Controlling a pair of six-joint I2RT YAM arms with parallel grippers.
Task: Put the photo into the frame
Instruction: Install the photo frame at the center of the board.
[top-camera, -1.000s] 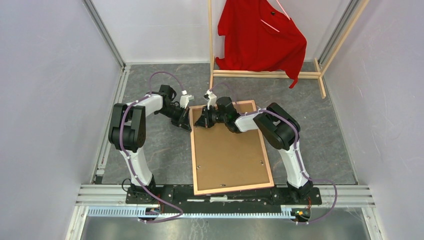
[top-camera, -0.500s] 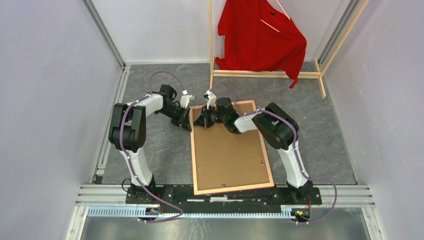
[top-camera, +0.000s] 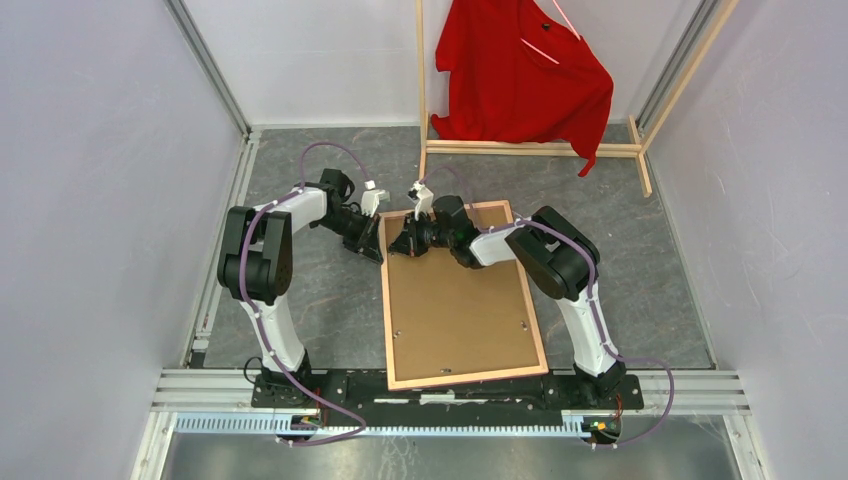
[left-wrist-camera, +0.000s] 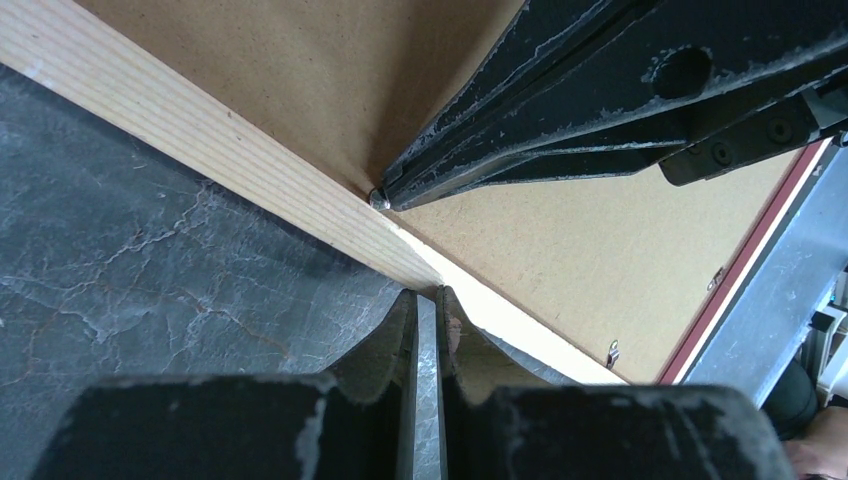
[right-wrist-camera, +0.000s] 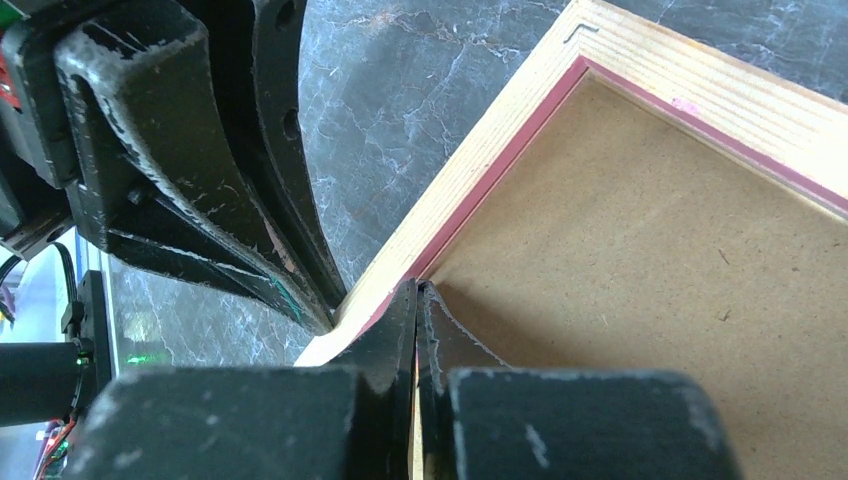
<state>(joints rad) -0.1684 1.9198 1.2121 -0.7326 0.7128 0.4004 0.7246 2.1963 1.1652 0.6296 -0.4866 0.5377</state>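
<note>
The frame (top-camera: 466, 377) lies back up mid-table. At its far left corner, the left gripper (left-wrist-camera: 428, 300) outside and the right gripper (right-wrist-camera: 416, 295) at the board (top-camera: 460, 305) edge both have fingers together.

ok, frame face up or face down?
Face down: the frame shows its bare wood back, with the brown backing board set inside it.

We see pale, straight-grained wood with a pink inner lip on the frame (right-wrist-camera: 465, 180), plain brown on the backing board (top-camera: 460, 310), dark grey marbling veined white across the worktop (top-camera: 320, 300), a bright red shirt (top-camera: 520, 80), and white-and-black arms (top-camera: 262, 255) trailing purple cables (top-camera: 325, 146).
</note>
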